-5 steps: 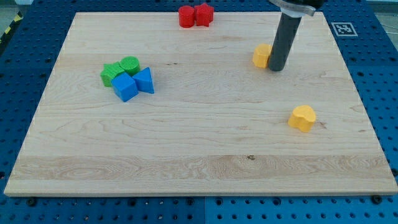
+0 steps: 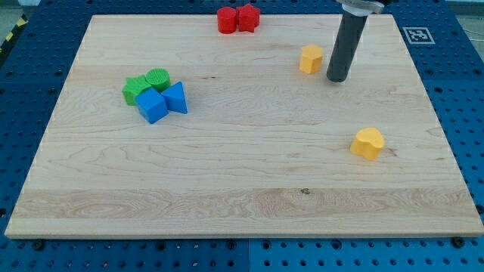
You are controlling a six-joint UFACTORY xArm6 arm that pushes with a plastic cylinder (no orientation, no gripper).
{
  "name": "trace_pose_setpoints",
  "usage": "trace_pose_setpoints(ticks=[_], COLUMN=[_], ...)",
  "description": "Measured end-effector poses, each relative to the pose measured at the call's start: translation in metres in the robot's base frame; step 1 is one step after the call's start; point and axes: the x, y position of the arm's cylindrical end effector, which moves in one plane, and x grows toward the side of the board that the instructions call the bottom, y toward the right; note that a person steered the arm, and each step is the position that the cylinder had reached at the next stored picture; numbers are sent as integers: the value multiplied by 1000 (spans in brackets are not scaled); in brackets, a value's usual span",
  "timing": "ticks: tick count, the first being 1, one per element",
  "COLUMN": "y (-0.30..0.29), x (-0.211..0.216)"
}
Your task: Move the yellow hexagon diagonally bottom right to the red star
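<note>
The yellow hexagon (image 2: 310, 58) lies on the wooden board (image 2: 242, 174) toward the view's upper right. My tip (image 2: 337, 78) stands just to its right and slightly lower, a small gap apart from it. Two red blocks sit touching at the view's top centre; the right one (image 2: 248, 17) looks like the red star, and the left one (image 2: 227, 20) has a rounder shape. The hexagon lies to the lower right of the red pair.
A second yellow block (image 2: 367, 143), heart-like, lies at the right middle. At the left sits a tight cluster: a green star-like block (image 2: 136, 88), a green cylinder (image 2: 158, 78), a blue cube (image 2: 153, 105) and a blue triangle (image 2: 176, 98).
The yellow hexagon has slid up and to the left, and a gap has opened between it and my tip. My tip has shifted only slightly upward.
</note>
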Motion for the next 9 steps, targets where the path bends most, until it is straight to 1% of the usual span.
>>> trace_pose_setpoints(ticks=[1,2,3,4,5,7,8,9], y=[-12,-14,-14,-23,-27,-44,-57,-59], x=[-24,-31,-52,-51,-31,-28,-57,-63])
